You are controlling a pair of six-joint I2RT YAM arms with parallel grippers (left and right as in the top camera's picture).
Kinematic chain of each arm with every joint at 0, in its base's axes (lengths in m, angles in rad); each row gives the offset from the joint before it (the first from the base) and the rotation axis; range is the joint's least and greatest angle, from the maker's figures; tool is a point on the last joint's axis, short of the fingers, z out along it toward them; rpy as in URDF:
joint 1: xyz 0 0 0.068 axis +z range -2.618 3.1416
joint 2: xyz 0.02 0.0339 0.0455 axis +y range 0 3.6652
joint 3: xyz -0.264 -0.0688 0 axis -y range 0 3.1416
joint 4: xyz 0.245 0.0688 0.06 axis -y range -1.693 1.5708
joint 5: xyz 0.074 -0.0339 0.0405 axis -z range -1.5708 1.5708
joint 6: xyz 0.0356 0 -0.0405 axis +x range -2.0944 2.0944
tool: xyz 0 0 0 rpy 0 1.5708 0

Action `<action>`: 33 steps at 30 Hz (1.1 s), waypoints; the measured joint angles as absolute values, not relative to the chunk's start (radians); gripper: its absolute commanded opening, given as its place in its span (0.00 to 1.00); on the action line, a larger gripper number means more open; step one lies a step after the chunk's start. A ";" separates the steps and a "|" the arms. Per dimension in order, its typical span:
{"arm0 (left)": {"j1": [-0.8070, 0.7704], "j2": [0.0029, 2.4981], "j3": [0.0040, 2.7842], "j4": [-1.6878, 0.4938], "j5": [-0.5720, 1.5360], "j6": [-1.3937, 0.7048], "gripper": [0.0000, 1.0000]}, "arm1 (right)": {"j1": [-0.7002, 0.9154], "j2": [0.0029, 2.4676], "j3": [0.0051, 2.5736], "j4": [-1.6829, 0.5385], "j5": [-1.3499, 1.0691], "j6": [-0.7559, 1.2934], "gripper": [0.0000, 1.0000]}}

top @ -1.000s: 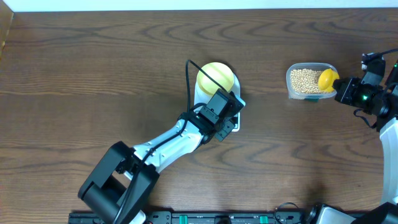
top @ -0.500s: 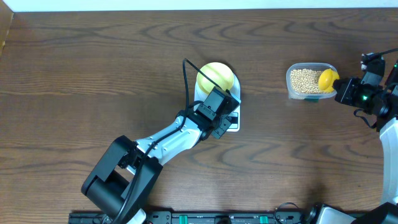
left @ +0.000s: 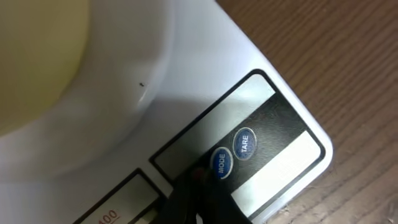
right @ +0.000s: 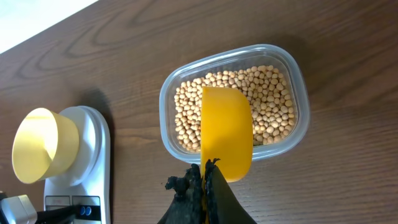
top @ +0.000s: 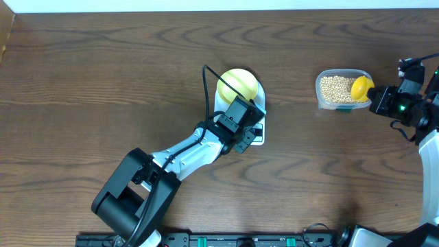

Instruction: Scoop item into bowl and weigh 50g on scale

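The pale yellow-green bowl [top: 237, 86] [right: 43, 144] [left: 37, 56] stands on the white scale [top: 258, 137] [right: 94, 155] [left: 205, 74], and I see no beans in it. My left gripper [top: 247, 132] [left: 199, 190] is shut, with its tips down on the scale's front panel right beside the blue MODE button [left: 221, 162]; the TARE button [left: 244, 143] is just past it. My right gripper [top: 374, 97] [right: 205, 171] is shut on the handle of the yellow scoop [top: 361, 87] [right: 227, 130], which hovers over the tan beans [top: 334, 88] [right: 267, 93].
The beans fill a clear plastic tub [top: 321, 96] [right: 292, 68] at the right, about a hand's width from the scale. Bare brown wooden tabletop [top: 103, 82] lies all around. The table's far edge runs along the top of the overhead view.
The left arm has shifted slightly to the left over the scale's front, then held still. The right arm and the scoop have not moved.
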State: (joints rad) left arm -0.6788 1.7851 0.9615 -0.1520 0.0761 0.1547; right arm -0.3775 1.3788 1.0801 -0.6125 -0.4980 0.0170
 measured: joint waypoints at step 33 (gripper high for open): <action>-0.648 1.805 0.982 -0.151 0.115 0.159 0.08 | -0.377 1.379 1.080 -0.617 -0.493 0.017 0.01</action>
State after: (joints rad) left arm -0.6479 1.8050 0.9825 -0.1509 0.1154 0.1585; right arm -0.3775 1.3788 1.0801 -0.6174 -0.4934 0.0170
